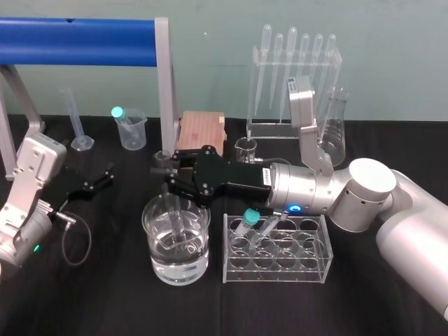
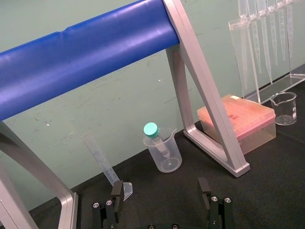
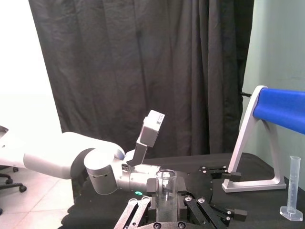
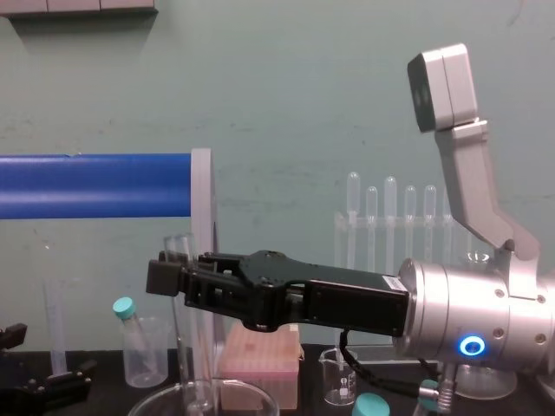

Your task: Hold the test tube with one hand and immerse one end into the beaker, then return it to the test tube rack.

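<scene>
Over the beaker [image 1: 159, 262], left of bench [image 1: 364, 301] centre, the right claw [image 1: 170, 173] reaches in sideways. It is black w/ angular linked fingers and is clamped on the tube [image 1: 176, 218] at its upper part. The tube is thin clear glass, near upright w/ a slight tilt, and its flared open rim pokes above the fingers. In the right wrist view the tube sits squarely btwn the two fingers. Its lower end runs down inside the beaker to about the liquid's surface; can't tell if the tip is under.

The beaker is wide, clear glass, w/ a thick round rim, part full of clear liquid. It stands on the black bench cloth just left of the rack [image 1: 308, 269]. The rack is a clear acrylic box w/ round holes, and two teal-capped tubes lean in it.

The right arm is smooth silver w/ a white rounded elbow, and a blue ring light shows at the wrist.

The left claw [image 1: 96, 179] is black too. It is low over the bench at far left, well apart from the beaker, fingers spread and empty.

At the back: a small plastic cup [image 1: 130, 131] holding a capped tube, a tall cylinder [image 1: 77, 122], a pink box [image 1: 201, 131], a stand of bulb pipettes [image 1: 294, 77] and a flask [image 1: 334, 129]. A blue padded bar [image 1: 77, 42] on a grey metal frame sits at back left.
</scene>
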Action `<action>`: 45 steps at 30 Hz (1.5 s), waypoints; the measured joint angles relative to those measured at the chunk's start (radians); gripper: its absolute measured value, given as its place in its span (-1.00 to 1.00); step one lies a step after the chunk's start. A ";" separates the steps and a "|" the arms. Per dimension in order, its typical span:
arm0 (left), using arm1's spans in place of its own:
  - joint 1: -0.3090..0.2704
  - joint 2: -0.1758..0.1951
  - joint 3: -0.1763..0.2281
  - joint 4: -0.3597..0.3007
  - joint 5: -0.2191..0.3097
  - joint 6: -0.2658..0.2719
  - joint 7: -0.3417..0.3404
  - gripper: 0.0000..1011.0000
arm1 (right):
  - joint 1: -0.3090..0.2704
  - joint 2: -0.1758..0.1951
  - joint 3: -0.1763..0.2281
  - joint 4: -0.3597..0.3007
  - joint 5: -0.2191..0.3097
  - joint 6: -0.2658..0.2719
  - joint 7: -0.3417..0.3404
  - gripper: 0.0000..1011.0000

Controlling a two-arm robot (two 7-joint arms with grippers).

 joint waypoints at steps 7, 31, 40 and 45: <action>0.000 0.000 0.000 0.000 0.000 0.000 0.000 0.98 | 0.001 -0.004 0.003 0.007 -0.003 0.000 0.001 -0.51; 0.000 0.000 0.000 0.000 0.000 0.000 0.000 0.98 | 0.000 -0.003 0.005 0.006 -0.003 0.001 0.000 -0.51; 0.000 0.000 0.000 0.000 0.000 0.000 0.000 0.98 | 0.000 -0.003 0.005 0.005 -0.002 0.000 0.000 -0.51; 0.000 0.000 0.000 0.000 0.000 0.000 0.000 0.98 | 0.000 -0.003 0.005 0.005 -0.002 0.000 0.000 -0.51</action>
